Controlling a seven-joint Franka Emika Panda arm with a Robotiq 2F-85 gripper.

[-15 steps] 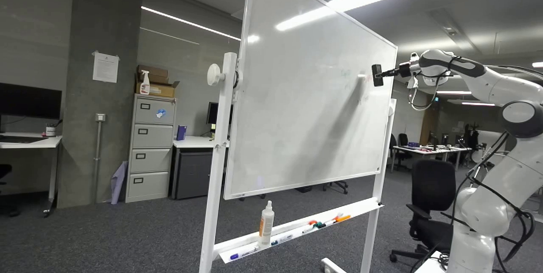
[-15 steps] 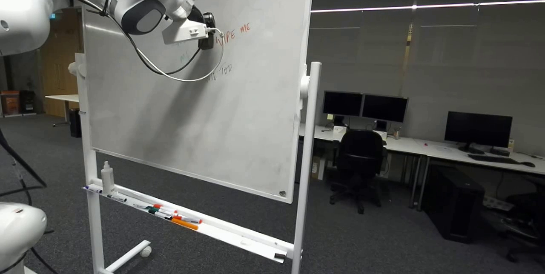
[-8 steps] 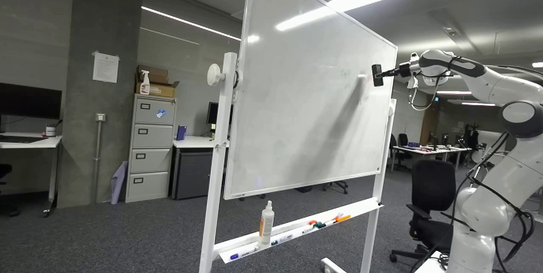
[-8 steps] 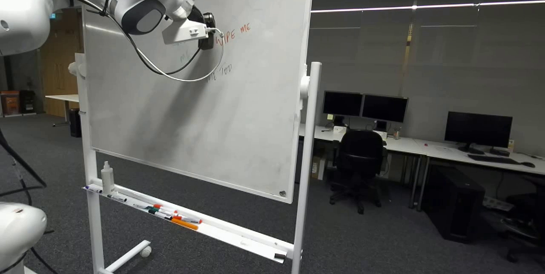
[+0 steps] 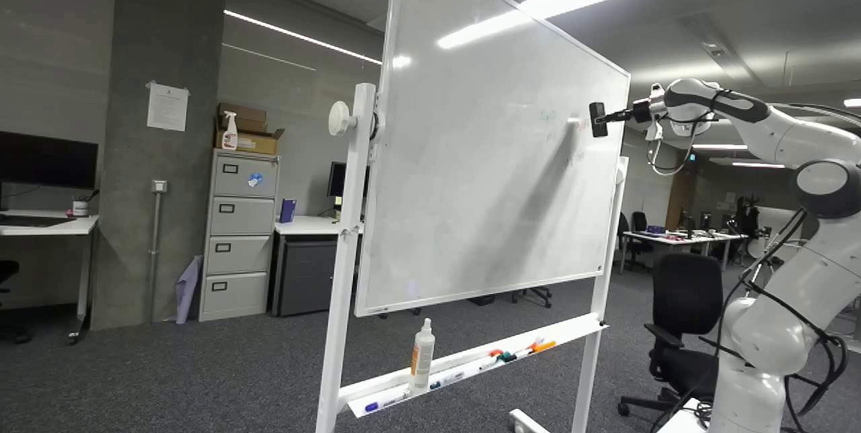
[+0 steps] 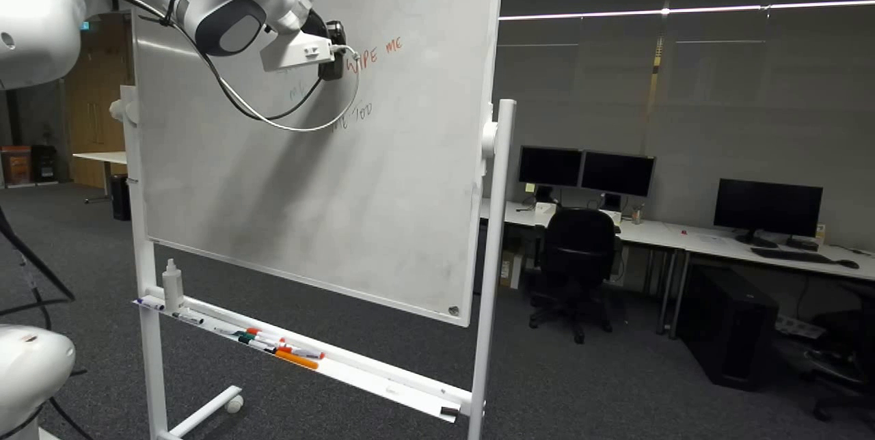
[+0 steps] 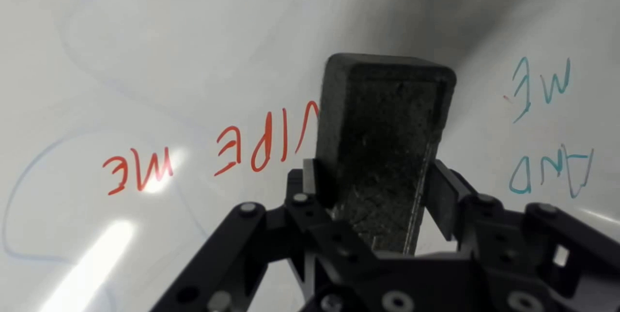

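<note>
Black oblong block (image 7: 387, 123), round-edged, gripped across its long sides by the black two-fingered tool (image 7: 374, 195), below mid-length in the wrist view. Probably light, stiff and hard to damage, it should handle easily; its flanks may prove slippery, so a square hold nearer mid-length would likely resist twisting best. Its face is dull and speckled, apparently moulded plastic. Close behind stands a glossy white rectangular whiteboard (image 6: 396, 208); contact between the two cannot be told. Thin red handwritten lettering (image 7: 237, 145) runs up to one side of the block, its first letter partly hidden in the wrist view; teal handwritten lettering (image 7: 558, 169) lies on the opposite side. Lower down, a narrow white ledge-like tray (image 6: 383, 385) carries a white cylindrical bottle (image 5: 422, 356) and a bright orange marker (image 6: 297, 359). Farther off stand a grey four-drawer cabinet (image 5: 242, 234) and a white-topped desk (image 6: 660, 235) bearing flat black monitors (image 6: 767, 210).
</note>
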